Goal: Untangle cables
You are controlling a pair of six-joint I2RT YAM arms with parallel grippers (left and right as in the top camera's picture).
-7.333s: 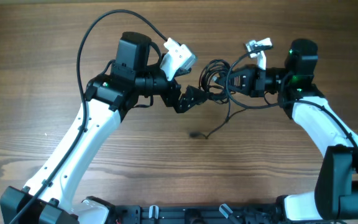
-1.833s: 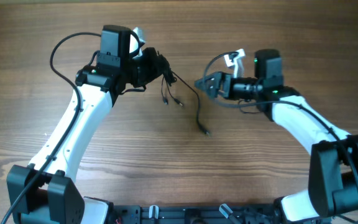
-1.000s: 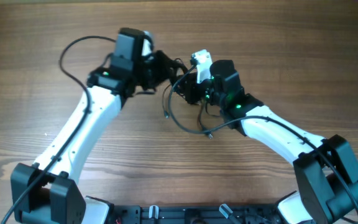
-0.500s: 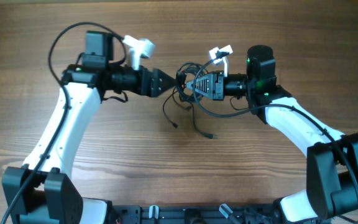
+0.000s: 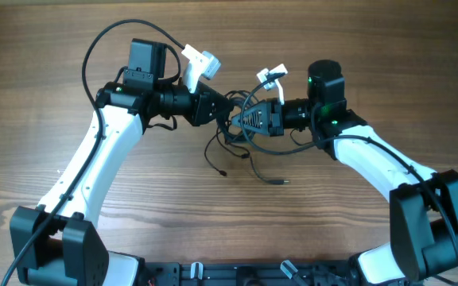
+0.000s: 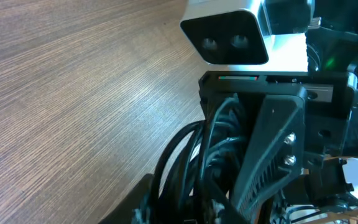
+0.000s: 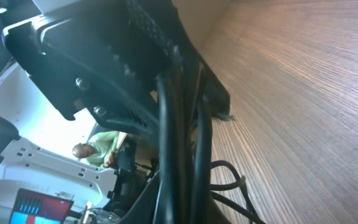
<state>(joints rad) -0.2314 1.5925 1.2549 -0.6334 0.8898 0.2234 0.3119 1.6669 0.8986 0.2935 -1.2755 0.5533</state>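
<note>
My right gripper (image 5: pixel 242 120) loosening on the knotted black cables (image 6: pixel 221 140), left gripper (image 5: pixel 222 115) tips against them, its grip I cannot tell, plug ends (image 5: pixel 280 181) dangling below.

Two grippers (image 5: pixel 219 111) (image 5: pixel 242 120), one cable bundle (image 5: pixel 235 132)

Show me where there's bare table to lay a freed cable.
Bare: table between left arm and right arm, nearer than the loose plug ends; also outside the left arm and along the far edge. Crowded: the middle, where both arms meet at the cables.
</note>
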